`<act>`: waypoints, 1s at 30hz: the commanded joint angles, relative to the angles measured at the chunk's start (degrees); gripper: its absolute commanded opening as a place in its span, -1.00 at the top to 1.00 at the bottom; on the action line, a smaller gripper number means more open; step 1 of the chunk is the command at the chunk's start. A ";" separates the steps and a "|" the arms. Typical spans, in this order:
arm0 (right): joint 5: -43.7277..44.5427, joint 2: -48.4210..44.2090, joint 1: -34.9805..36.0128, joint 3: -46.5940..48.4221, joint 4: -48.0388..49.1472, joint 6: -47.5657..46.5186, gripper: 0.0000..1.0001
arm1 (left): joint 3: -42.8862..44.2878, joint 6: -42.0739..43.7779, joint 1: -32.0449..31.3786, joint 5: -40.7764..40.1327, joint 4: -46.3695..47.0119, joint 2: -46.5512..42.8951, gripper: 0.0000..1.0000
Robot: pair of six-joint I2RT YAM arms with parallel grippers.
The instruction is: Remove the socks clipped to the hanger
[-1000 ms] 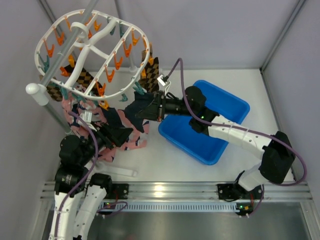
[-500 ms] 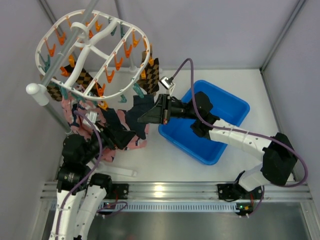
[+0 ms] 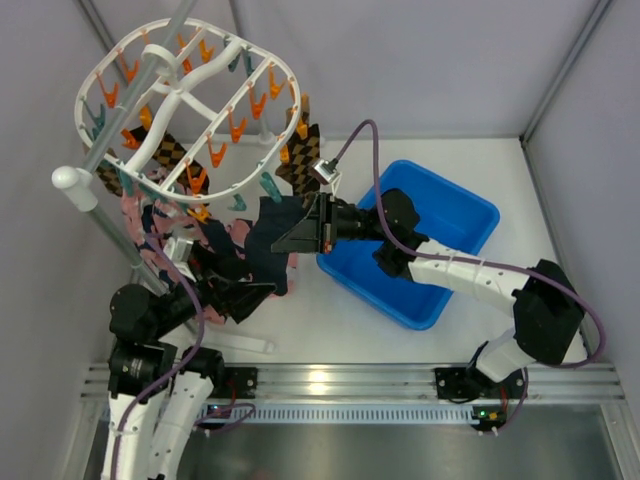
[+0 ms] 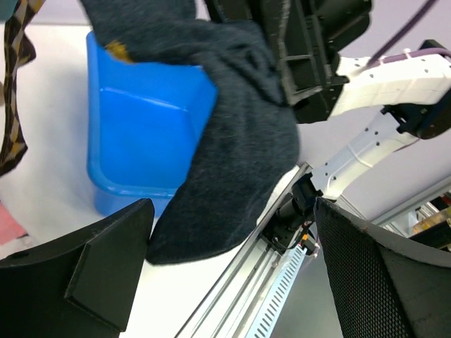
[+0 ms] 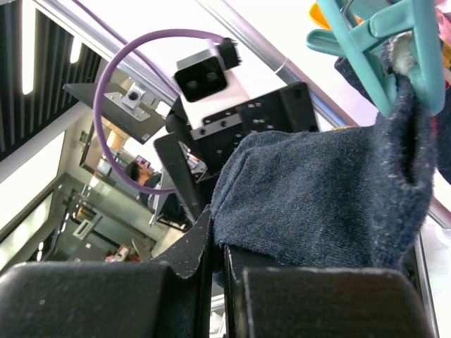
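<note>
The white oval hanger point(image 3: 190, 105) hangs tilted at the back left on a grey pole. Brown-and-black checkered socks point(image 3: 300, 150) and pink socks point(image 3: 140, 220) hang from its clips. My right gripper point(image 3: 292, 238) is shut on a dark navy sock point(image 3: 268, 250) below the hanger's near rim. In the right wrist view the gripper point(image 5: 218, 239) pinches the sock point(image 5: 317, 197), and a teal clip point(image 5: 380, 42) still holds its top. My left gripper point(image 3: 250, 292) is open and empty; in the left wrist view its jaws point(image 4: 232, 260) stand wide apart below the hanging navy sock point(image 4: 239, 155).
A blue bin point(image 3: 440, 250) sits right of centre under the right arm and shows in the left wrist view point(image 4: 134, 134). The grey pole with its white end cap point(image 3: 70, 180) crosses the left. Metal rails point(image 3: 330, 380) run along the near edge.
My right gripper has moved slightly toward the near edge with the navy sock in it, and the hanger has swung and tilted. My left arm has drawn back toward its base.
</note>
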 commanded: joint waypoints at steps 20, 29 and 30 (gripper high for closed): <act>23.19 -10.19 2.86 10.42 -51.28 -41.52 -0.99 | 0.79 -11.15 0.22 2.92 4.12 -0.44 1.00; 21.56 -11.27 0.22 17.79 -54.92 -55.34 -0.99 | 0.61 -19.07 0.22 5.12 4.04 -4.75 1.00; 19.73 -10.74 0.22 18.77 -54.57 -56.83 -0.99 | 0.44 -19.68 0.22 5.30 4.12 -5.10 1.00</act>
